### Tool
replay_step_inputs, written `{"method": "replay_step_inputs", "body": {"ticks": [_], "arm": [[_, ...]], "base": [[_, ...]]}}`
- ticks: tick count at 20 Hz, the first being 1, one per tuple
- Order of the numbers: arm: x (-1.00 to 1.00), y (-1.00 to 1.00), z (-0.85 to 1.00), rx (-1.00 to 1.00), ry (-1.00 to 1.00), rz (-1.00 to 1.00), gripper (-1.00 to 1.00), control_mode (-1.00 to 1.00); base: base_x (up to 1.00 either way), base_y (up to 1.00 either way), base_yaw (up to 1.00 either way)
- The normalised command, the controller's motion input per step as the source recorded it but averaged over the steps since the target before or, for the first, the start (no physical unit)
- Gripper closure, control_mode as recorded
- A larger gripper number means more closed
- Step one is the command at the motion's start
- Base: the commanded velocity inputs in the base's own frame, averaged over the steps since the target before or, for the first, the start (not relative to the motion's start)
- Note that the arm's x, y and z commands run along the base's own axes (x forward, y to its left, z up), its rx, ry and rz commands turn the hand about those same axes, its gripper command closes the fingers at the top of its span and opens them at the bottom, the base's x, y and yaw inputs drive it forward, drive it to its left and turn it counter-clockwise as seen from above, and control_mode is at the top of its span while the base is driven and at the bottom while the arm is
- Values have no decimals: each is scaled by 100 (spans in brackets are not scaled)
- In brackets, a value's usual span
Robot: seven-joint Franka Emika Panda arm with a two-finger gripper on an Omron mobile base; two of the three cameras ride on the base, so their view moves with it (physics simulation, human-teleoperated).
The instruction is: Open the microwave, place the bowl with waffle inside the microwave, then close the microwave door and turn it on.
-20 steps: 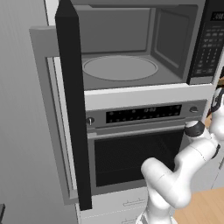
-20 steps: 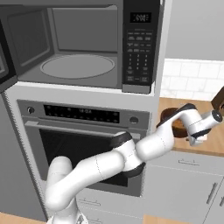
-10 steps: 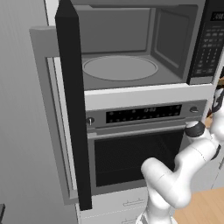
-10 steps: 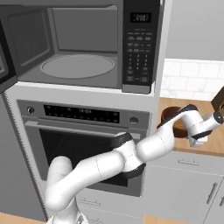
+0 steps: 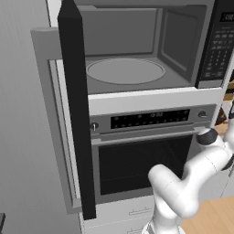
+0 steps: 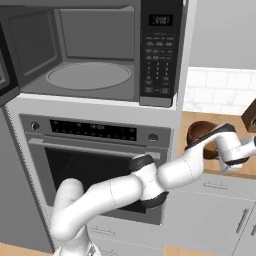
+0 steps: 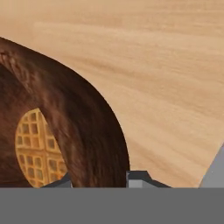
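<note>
The microwave [image 5: 137, 50] stands open, its grey cavity and glass turntable [image 5: 125, 71] bare. Its black door [image 5: 75, 114] is swung out to the left, edge-on. The reddish-brown bowl [image 6: 199, 132] sits on the wooden counter to the right of the oven. Inside the bowl [image 7: 87, 127] lies the golden grid-patterned waffle [image 7: 37, 148]. My gripper [image 7: 99, 179] straddles the bowl's wall, one fingertip [image 7: 65, 180] inside and the other [image 7: 138, 177] outside, pressed against it. From the right base camera my gripper [image 6: 220, 150] is at the bowl's right rim.
A wall oven [image 6: 95, 165] with a dark window sits under the microwave. The keypad strip [image 6: 159, 55] is at the microwave's right. A dark block [image 6: 250, 117] stands at the counter's far right. Light wooden counter [image 7: 166, 78] stretches past the bowl.
The fingers have come together from wide open onto the bowl's wall. The arm has moved to the right and the bowl has shifted and tipped with it.
</note>
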Motion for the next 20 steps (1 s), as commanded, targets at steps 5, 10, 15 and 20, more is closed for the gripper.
{"method": "replay_step_inputs", "body": {"ticks": [5,10,15,20], "arm": [[-80,-11,4,3,-24,-17,100,-100],[-88,-18,9,4,-23,-30,100,-100],[-100,0,11,0,-18,-33,100,-100],[-100,9,29,-12,-5,-12,100,-100]], "base": [[0,0,0],[0,0,0],[0,0,0],[0,0,0]]}}
